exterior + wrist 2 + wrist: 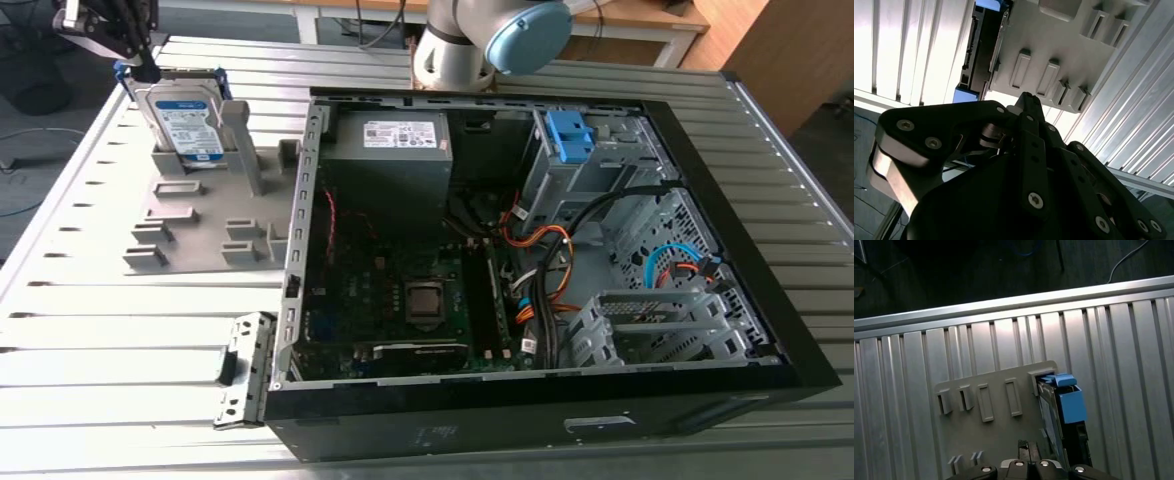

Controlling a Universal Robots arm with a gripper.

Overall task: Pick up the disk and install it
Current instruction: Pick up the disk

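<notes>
Step in hand: the approach, pickup not yet made. My pincer (143,68) hung just above the disk's (187,122) upper corner, at the exterior view's far left. In the second wrist view its tips looked pressed together with nothing between them. The disk stood on edge in the grey holder (200,225) on the table, well apart from the open computer case (754,260). My judgement: a grasp calls for jaws parted and squared over the disk's top edge.
</notes>
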